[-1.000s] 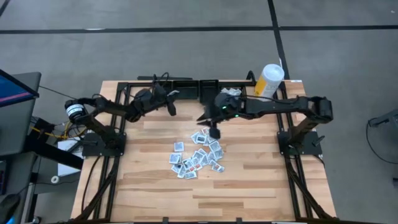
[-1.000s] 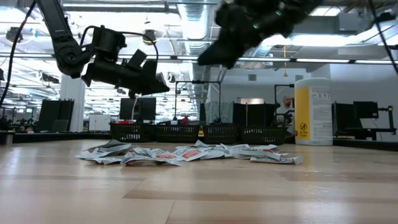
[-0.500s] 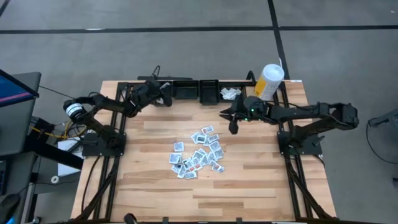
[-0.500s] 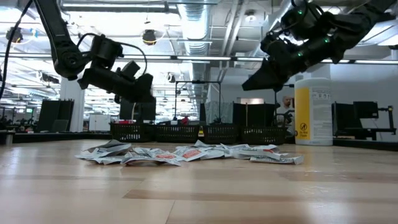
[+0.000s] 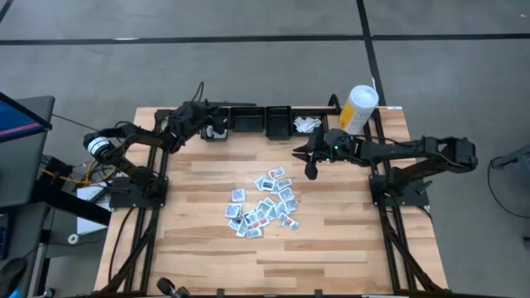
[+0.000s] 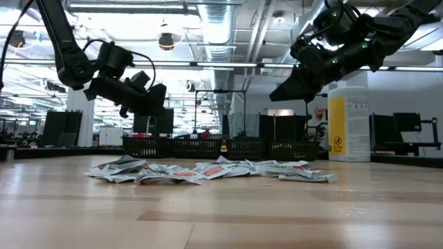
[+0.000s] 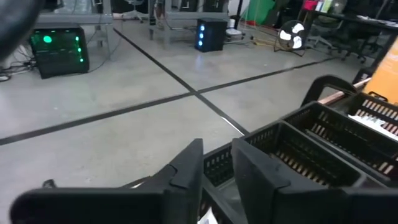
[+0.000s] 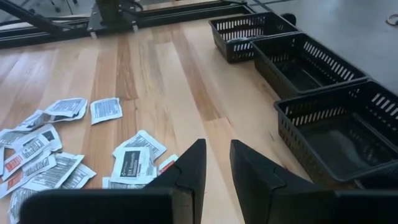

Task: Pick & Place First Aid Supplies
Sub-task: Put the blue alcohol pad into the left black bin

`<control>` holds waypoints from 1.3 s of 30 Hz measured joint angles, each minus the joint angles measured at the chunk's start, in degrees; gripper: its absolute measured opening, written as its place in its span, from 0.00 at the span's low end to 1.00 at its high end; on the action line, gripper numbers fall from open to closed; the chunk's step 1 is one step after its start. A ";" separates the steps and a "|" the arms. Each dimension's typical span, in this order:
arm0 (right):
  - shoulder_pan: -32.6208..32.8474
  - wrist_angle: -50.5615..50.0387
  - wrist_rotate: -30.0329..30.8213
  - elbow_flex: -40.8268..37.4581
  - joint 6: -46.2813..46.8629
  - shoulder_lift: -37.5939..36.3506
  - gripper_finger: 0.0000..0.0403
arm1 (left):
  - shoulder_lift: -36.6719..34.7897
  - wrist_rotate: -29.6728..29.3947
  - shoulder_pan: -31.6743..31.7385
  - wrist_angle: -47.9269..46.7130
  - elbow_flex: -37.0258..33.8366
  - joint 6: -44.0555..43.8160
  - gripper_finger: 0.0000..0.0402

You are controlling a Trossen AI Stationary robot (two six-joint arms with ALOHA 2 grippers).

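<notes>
Packets (image 5: 263,206) of first aid supplies lie in a loose, overlapping heap near the middle of the bench (image 5: 348,248), well apart from the black baskets (image 5: 249,121) along its far edge. They look thin, light and limp, likely slippery where they overlap, so one lying at the heap's edge, pinched by a free border, seems the safest take. Left claw (image 5: 217,130) hangs over the leftmost basket, fingers slightly parted, nothing visible between them. Right claw (image 5: 310,170) hovers beside the heap, fingers a little apart, holding nothing.
</notes>
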 joint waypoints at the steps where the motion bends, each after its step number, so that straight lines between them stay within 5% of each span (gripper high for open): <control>1: 0.00 0.00 0.00 0.00 0.02 0.00 0.17 | 0.00 0.00 -0.28 0.00 0.00 0.00 0.24; 16: 0.00 -0.09 0.00 0.00 0.02 0.00 0.17 | 0.02 0.27 -3.76 -0.04 0.00 -0.35 0.28; 21: 0.00 0.75 -0.02 0.00 0.00 0.02 0.17 | 0.02 4.95 -7.38 0.07 0.00 -2.78 0.28; 30: 0.37 3.91 0.00 0.01 0.01 0.84 0.17 | 0.02 19.69 -20.38 -0.01 0.00 -2.79 0.28; 39: 2.99 20.72 -0.09 0.06 -3.69 14.12 0.17 | 0.04 21.14 -36.77 -1.94 0.00 3.82 0.28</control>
